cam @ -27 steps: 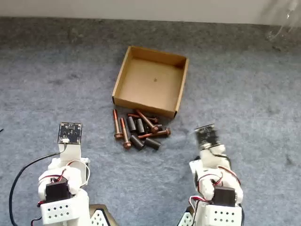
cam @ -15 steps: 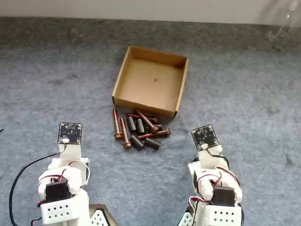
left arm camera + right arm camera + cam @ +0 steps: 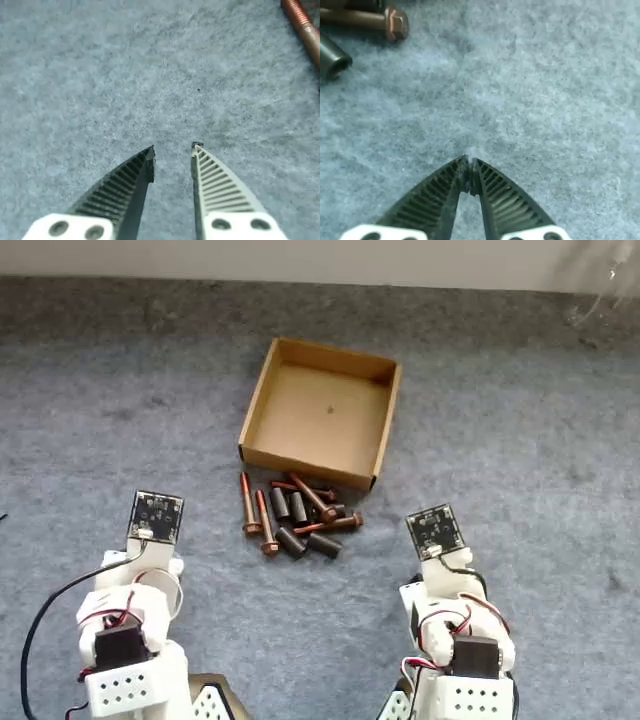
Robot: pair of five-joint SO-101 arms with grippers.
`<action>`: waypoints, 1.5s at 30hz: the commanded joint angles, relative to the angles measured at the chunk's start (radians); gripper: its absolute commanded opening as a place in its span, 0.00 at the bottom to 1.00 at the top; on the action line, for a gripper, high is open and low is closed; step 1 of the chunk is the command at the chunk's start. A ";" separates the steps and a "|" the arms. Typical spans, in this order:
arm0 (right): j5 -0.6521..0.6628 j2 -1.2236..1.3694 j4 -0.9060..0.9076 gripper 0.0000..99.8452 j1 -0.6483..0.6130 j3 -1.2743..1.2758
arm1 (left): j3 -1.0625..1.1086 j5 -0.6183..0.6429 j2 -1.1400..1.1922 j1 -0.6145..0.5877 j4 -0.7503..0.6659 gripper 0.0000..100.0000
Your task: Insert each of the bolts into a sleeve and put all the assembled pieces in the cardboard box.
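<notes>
Fuzzy grey felt desk (image 3: 520,440). Ribbed left hand (image 3: 172,155) narrowly parted; right hand (image 3: 470,167) pinched closed, empty. Ahead, between them: coppery hex-head bolts (image 3: 246,502), dark tubular sleeves (image 3: 322,545), square cardboard box (image 3: 305,466).

L arm (image 3: 128,615) swung slightly twd bolts (image 3: 297,510), R arm (image 3: 455,625) wrist rolled flat

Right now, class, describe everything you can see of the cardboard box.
The cardboard box is a shallow, open-topped square tray of brown card with four low walls. Its floor is bare apart from one small dark speck. It sits flat, slightly skewed, on the grey mat, just beyond the pile of bolts and sleeves; whether any bolt touches its near wall is unclear.
</notes>
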 commanded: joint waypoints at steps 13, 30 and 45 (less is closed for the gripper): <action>0.011 -0.012 -0.031 0.00 -0.004 0.105 | -0.424 -0.109 0.170 0.160 0.187 0.12; 0.005 0.064 -0.213 0.00 -0.015 -0.085 | -0.325 0.020 0.564 0.199 -0.003 0.12; -0.046 0.964 -0.202 0.09 -0.386 -0.584 | -0.352 0.044 0.579 0.203 -0.005 0.16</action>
